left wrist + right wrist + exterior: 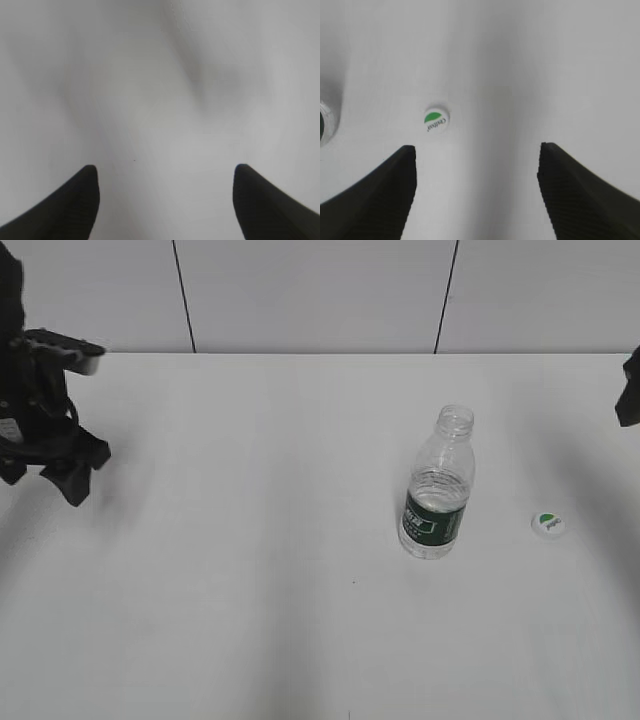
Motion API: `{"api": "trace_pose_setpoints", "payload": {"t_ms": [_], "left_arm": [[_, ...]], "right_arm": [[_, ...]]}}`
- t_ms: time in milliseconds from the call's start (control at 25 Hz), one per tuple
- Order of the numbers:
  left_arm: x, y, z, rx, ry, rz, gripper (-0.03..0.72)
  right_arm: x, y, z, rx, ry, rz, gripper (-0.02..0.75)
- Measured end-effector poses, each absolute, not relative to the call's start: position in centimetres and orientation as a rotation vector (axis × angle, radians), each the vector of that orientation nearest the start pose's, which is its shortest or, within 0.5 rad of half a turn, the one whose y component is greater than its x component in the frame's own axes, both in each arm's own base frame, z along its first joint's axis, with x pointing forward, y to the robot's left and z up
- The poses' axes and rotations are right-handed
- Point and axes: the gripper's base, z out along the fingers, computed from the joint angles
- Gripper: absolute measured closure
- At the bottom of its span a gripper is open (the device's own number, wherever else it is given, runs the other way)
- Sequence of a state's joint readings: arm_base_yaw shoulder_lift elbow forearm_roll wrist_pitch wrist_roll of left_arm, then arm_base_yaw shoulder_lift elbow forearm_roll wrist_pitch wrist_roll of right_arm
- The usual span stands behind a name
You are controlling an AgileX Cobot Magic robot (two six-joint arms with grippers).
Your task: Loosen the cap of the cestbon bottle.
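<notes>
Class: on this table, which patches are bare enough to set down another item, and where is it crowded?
Bare: the wide stretch of table between the left gripper and the bottle, plus the front strip. Tightest: the gap between bottle and cap, near the right gripper.

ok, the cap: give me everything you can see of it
The cap is a small round white screw cap, plastic by the look, with a green half-circle and tiny dark lettering on its top face. It is off the cestbon bottle, whose neck stands open, and lies flat, top up, on the white table to the bottle's right, apart from it. Nothing touches it. The right end effector is open and does not touch it.
</notes>
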State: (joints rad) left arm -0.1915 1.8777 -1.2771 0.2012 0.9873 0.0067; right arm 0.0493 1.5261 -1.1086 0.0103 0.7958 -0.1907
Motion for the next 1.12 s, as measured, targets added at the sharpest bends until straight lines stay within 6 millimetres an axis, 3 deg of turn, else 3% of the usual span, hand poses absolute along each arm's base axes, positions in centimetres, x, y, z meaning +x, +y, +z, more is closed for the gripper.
{"api": "trace_pose_setpoints", "payload": {"t_ms": [240,520,800,1120], "left_arm": [[33.9,-1.9,23.0,0.266,3.014,0.198,0.188],[30.6,-1.9,27.1,0.182,2.936,0.074,0.188],[25.5,-1.7,28.7,0.167,2.897,0.040,0.188],[19.0,-1.4,29.0,0.154,2.842,0.010,0.188]], "right_arm": [[28.6,0.9,28.3,-0.310,2.738,-0.037,0.154],[23.9,0.9,31.7,-0.303,2.748,-0.002,0.154],[19.1,0.9,33.4,-0.304,2.730,0.007,0.154],[15.8,0.8,33.2,-0.301,2.697,0.007,0.154]]}}
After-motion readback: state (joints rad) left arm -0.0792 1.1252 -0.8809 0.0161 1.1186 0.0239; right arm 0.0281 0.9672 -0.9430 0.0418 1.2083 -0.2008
